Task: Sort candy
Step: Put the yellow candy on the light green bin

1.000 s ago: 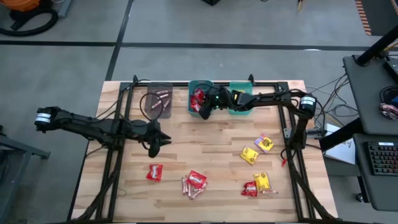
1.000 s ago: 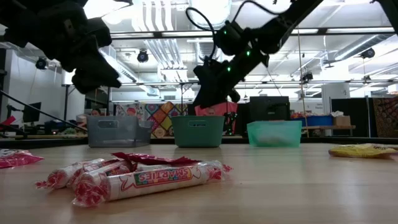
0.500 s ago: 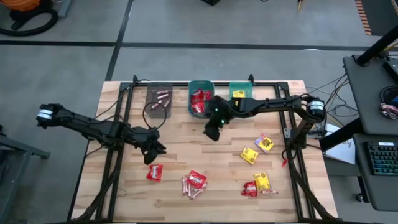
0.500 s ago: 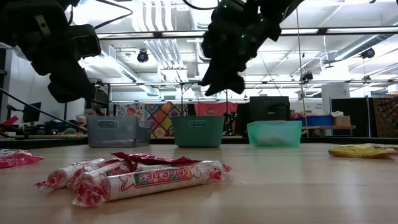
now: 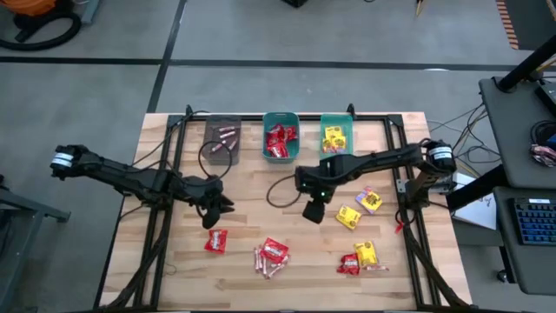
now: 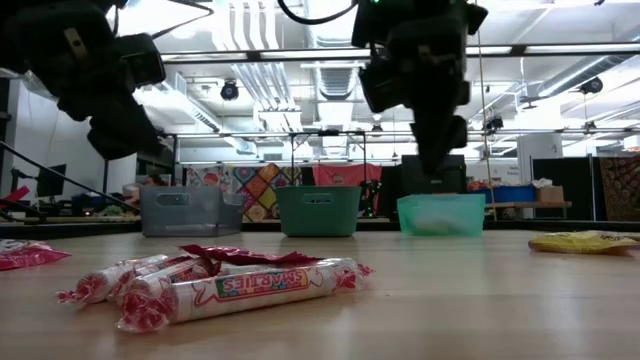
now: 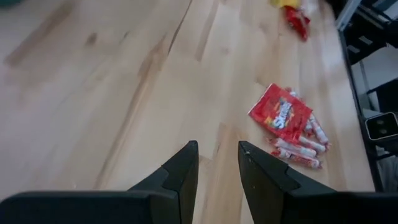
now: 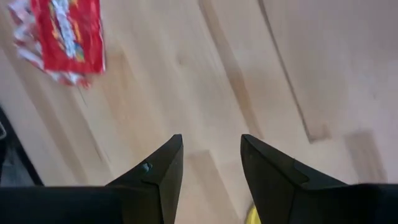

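Candy lies scattered on the wooden table: a red packet (image 5: 215, 241), a red packet on pinkish sticks (image 5: 272, 255), two yellow packets (image 5: 348, 216) (image 5: 368, 200), and a red and yellow pair (image 5: 359, 257). My left gripper (image 5: 217, 209) hangs open above bare wood, just far of the lone red packet. In its wrist view the fingers (image 7: 217, 155) have nothing between them, and the packet on sticks (image 7: 281, 115) lies ahead. My right gripper (image 5: 313, 211) hangs open mid-table, left of the yellow packets. Its wrist view (image 8: 211, 146) shows bare wood between the fingers and a red packet (image 8: 68, 34) beyond.
Three bins stand along the far edge: a grey one (image 5: 222, 139) with sticks, a teal one (image 5: 280, 137) with red packets, and a green one (image 5: 335, 136) with yellow packets. A black metal frame (image 5: 165, 217) runs along the table's sides. Bare wood lies mid-table.
My right gripper has swung from over the teal bins toward the table's near edge and somewhat rightward, out over the middle of the table, and has tipped from a downward slant to pointing steeply down. No candy has moved.
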